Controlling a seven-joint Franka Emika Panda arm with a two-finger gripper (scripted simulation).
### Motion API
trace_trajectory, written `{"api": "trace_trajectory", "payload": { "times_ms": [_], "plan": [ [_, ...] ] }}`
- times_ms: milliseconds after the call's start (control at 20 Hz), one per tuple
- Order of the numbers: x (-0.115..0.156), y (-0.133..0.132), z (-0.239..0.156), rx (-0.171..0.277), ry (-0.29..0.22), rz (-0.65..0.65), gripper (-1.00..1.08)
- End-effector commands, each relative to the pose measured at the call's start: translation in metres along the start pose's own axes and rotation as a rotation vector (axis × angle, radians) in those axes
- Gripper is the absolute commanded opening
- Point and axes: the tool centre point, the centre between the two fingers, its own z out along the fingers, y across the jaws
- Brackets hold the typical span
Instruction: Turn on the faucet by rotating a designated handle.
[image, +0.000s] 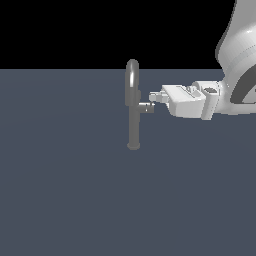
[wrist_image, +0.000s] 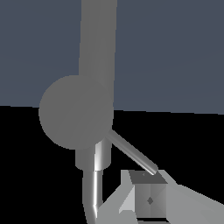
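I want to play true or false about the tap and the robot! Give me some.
1. The faucet stands upright. True.
2. The handle sticks out toward the exterior view's left. False: it points to that view's right, toward the arm.
3. The tool is right next to the handle's end. True.
4. The tool comes down from above the spout. False: it reaches in sideways.
5. A cup sits beside the faucet. False: no cup shows.

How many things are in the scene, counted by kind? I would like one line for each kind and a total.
Faucet: 1
Handle on the faucet's side: 1
Robot arm, with one gripper: 1
Total: 3
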Motion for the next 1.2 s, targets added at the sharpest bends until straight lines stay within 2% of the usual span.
{"api": "trace_trajectory", "payload": {
  "times_ms": [0,300,350,400,850,900,950,1150],
  "plan": [
    [0.009,0.003,0.000,0.000,0.000,0.009,-1.00],
    [0.052,0.018,0.000,0.000,-0.001,0.047,-1.00],
    [0.052,0.018,0.000,0.000,-0.001,0.047,-1.00],
    [0.022,0.005,0.000,-0.005,-0.004,-0.006,-1.00],
    [0.077,0.008,0.000,0.000,-0.001,0.046,-1.00],
    [0.077,0.008,0.000,0.000,-0.001,0.046,-1.00],
    [0.038,-0.003,-0.002,-0.009,-0.011,-0.019,-1.00],
    [0.058,-0.006,-0.001,-0.006,-0.007,0.003,-1.00]
  ]
}}
